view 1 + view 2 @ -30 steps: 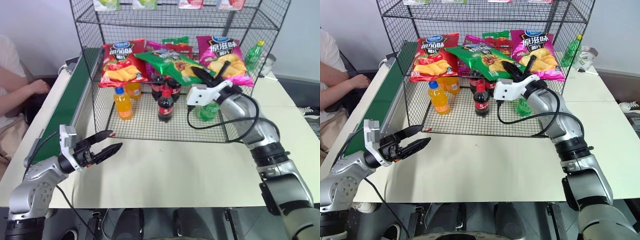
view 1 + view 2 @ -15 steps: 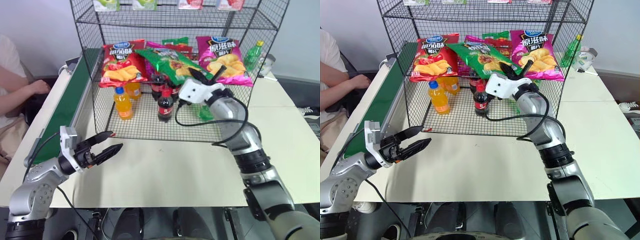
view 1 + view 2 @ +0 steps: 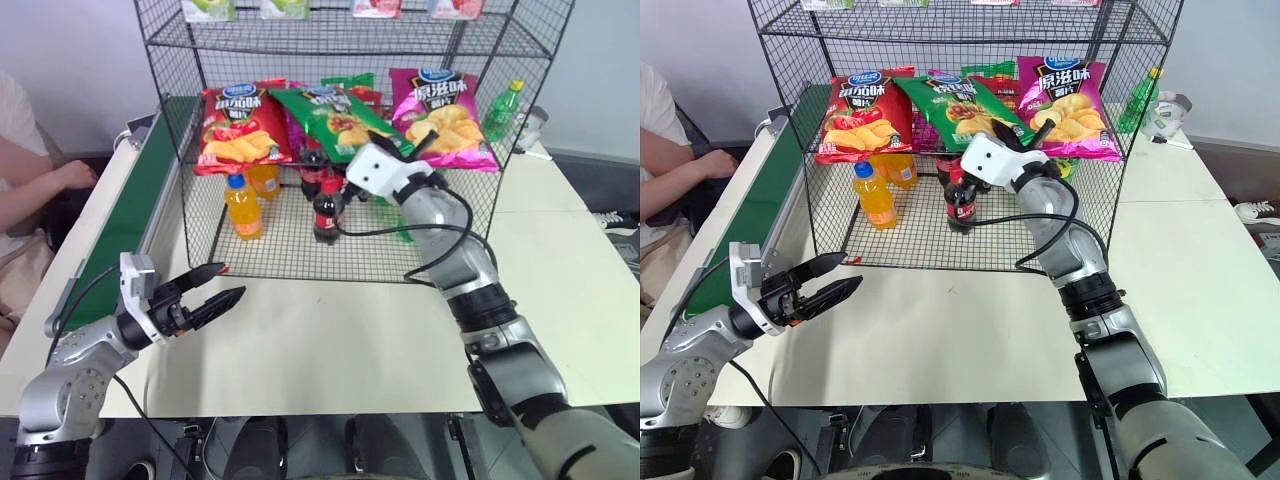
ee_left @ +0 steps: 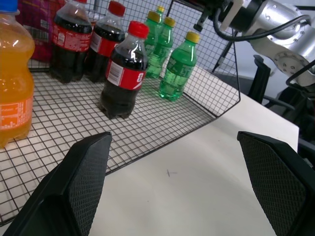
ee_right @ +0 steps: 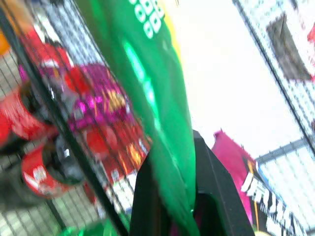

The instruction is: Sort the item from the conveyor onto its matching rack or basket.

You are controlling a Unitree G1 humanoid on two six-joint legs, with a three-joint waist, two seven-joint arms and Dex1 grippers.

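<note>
While the right arm reaches into the rack, layout left to right:
person: sleeve and hand (image 3: 70, 175) at the far left edge, beside the belt.
conveyor (image 3: 125, 215): dark-green belt along the table's left side, nothing visible on it.
left gripper (image 3: 218, 298): hovers over the bare table (image 3: 330, 340) in front of the rack, fingers spread wide, nothing between them.
rack (image 3: 350, 35): black wire shelving at the back of the table.
red chip bag (image 3: 232, 125): on the middle tier, left.
orange bottles (image 3: 245, 205): bottom tier, under the red bag.
cola bottles (image 3: 328, 208): bottom tier, centre.
green chip bag (image 3: 335, 118): on the middle tier, between the red and magenta bags, tilted, its lower edge in the right gripper.
right gripper (image 3: 1025, 140): fingers pressed together, pinching the green chip bag; wrist view shows the green foil clamped between the black fingers (image 5: 216, 194).
magenta chip bag (image 3: 445, 110): middle tier, right.
green bottles (image 4: 174, 71): bottom tier, right of the colas.
</note>
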